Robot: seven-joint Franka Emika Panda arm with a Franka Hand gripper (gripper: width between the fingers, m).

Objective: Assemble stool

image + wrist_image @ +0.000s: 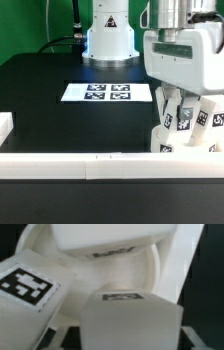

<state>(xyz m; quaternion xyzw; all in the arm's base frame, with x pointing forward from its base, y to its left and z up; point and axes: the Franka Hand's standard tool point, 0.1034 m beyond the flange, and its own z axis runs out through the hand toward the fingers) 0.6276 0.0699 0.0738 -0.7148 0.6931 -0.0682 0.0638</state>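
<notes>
The stool's white seat (166,140) sits at the exterior view's right, just behind the front rail. Tagged legs (207,118) stand up from it. My gripper (186,120) reaches down over the seat and is shut on one white leg (186,108), held upright above it. In the wrist view that leg (128,317) fills the space between my fingers, with a small tag on its side face. Beside it is another leg (28,285) with a large tag. A third leg (108,246) stands up from the seat beyond it.
The marker board (96,92) lies flat mid-table, in front of the robot's base (108,40). A long white rail (70,162) runs along the front, and a short white block (5,128) sits at the exterior view's left edge.
</notes>
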